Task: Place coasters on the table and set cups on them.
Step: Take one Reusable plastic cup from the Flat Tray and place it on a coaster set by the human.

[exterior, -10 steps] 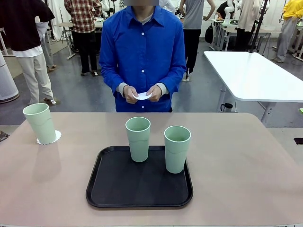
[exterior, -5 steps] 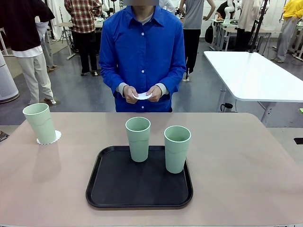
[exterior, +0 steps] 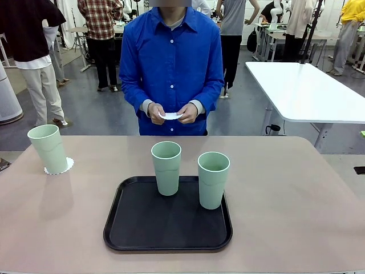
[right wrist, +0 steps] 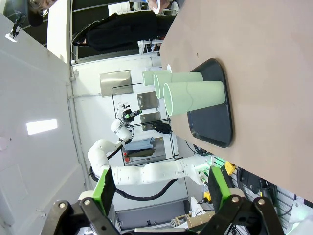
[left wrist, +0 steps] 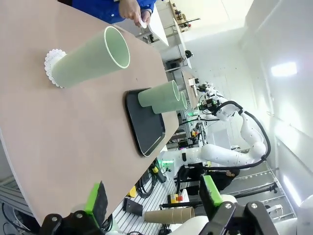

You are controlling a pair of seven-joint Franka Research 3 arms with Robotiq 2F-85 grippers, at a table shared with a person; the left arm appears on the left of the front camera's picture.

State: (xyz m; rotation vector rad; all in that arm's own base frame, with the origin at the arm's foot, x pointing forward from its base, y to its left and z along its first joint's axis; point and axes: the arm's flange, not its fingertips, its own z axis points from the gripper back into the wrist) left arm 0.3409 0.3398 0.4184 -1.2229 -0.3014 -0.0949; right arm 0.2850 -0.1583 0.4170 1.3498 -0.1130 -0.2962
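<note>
1 cup (exterior: 48,149) sits on a coaster (exterior: 68,166) at the worktop's (exterior: 296,200) left, 2 cups (exterior: 166,168) on the black tray (exterior: 142,228); a person (exterior: 171,63) holds another coaster (exterior: 171,116). Left gripper (left wrist: 152,193), right gripper (right wrist: 161,182): released, empty.

I'm seeing a grey floor (exterior: 108,117) stretching away behind, a white table (exterior: 302,85) standing at the right, people (exterior: 100,34) standing about farther back, and a ceiling light (left wrist: 286,69) glowing against a pale wall (left wrist: 293,122).

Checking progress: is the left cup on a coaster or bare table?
On a coaster: its lacy edge shows around the base of the cup.
</note>
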